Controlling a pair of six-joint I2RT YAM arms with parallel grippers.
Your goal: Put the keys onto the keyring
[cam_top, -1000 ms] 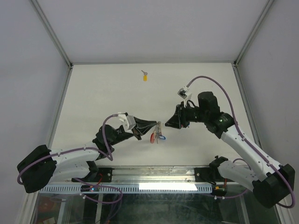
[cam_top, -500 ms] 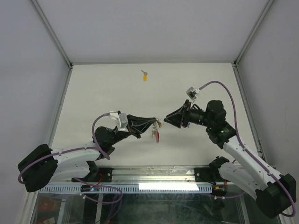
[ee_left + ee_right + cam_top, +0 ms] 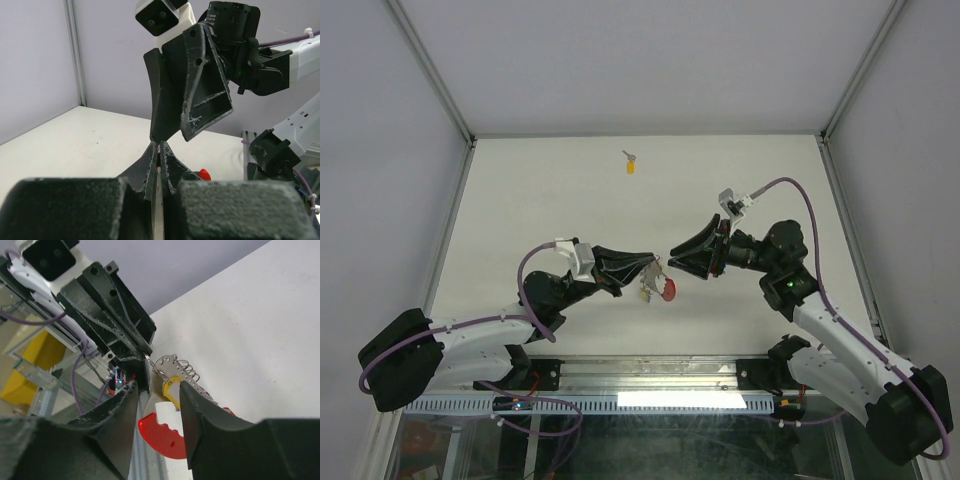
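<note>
My left gripper [image 3: 648, 262] is shut on a thin wire ring of the keyring [image 3: 655, 280], which hangs above the table with its curved red strip [image 3: 667, 291] lowest. In the right wrist view the silver rings [image 3: 180, 365], a yellow-headed key [image 3: 171, 386] and the red strip [image 3: 162, 436] hang between my right fingers. My right gripper [image 3: 672, 258] is open, tip to tip with the left one; the yellow head hangs clear of its fingers. In the left wrist view my left gripper [image 3: 160, 147] pinches the wire, with the right gripper [image 3: 190, 100] just above. Another yellow-headed key [image 3: 631, 166] lies far back on the table.
The white table [image 3: 540, 200] is walled by grey panels with metal posts at the back corners. Both arm bases sit on the metal rail [image 3: 650, 375] at the near edge. A purple cable [image 3: 790, 190] loops over the right arm.
My right gripper has tilted and closed in on the left gripper's tip. The left arm drew back slightly, and the hanging keyring swung, its red strip ending up to the right.
</note>
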